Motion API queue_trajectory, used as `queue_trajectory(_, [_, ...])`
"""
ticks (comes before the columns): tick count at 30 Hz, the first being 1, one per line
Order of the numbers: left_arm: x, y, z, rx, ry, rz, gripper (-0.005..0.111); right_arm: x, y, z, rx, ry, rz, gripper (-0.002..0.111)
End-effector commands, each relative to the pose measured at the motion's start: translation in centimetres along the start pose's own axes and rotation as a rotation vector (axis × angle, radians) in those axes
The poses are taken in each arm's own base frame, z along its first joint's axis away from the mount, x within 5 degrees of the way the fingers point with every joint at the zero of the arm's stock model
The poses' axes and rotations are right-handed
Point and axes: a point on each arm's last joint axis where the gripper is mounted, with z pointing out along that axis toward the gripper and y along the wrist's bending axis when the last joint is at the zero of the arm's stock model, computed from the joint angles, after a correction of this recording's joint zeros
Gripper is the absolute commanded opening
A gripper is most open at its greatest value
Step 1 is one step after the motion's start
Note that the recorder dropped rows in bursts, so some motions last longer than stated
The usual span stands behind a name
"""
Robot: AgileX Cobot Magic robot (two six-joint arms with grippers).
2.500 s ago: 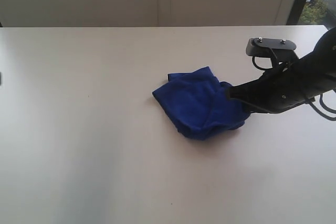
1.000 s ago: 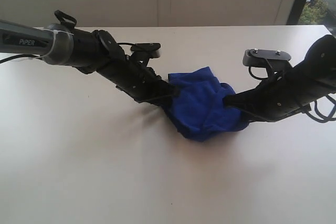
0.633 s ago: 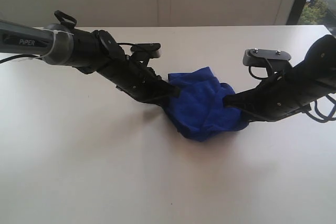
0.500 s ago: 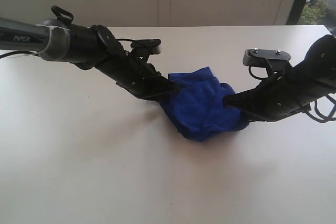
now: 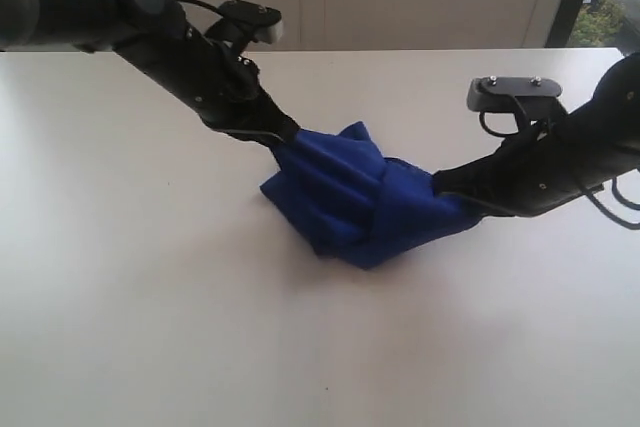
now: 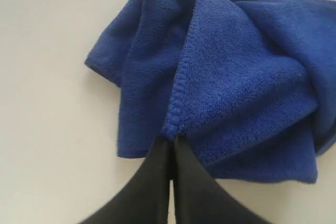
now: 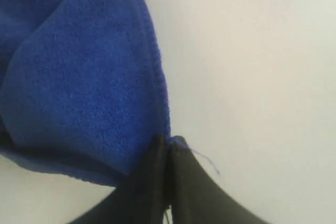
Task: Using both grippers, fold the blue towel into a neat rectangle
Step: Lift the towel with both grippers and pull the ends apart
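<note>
Barely begun: the towel (image 5: 345,202) sits bunched mid-tabletop (image 5: 150,327) with no fold made, the left end effector (image 5: 288,137) pinched shut on its raised far-left edge, the right end effector (image 5: 438,183) clamped on its right edge, so spreading and folding remain

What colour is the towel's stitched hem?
Deep blue, matching the towel; the hem shows best in the left wrist view.

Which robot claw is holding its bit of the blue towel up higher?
The left gripper, on the left in the exterior view. The blue towel rises in a peak to its tips; the right gripper pinches its edge lower, nearer the table.
</note>
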Motion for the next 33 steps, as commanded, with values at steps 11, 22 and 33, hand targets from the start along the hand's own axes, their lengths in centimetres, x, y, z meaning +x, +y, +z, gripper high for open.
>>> queue_trajectory(11, [1.7,-0.6,-16.3,-0.258,0.110,0.125,0.000,-0.6,-1.6,-10.3,0.168,-0.203,-0.083,0.000])
queue_trajectory(22, [3.6,-1.7,-23.7,-0.507,0.061,0.001,0.000,0.6,-1.5,-16.3,0.268,-0.358,-0.083,0.000])
queue_trajectory(33, [4.7,-1.6,-25.5,-0.602,0.076,-0.128,0.000,1.5,-2.4,-18.0,0.385,-0.361,-0.030,0.000])
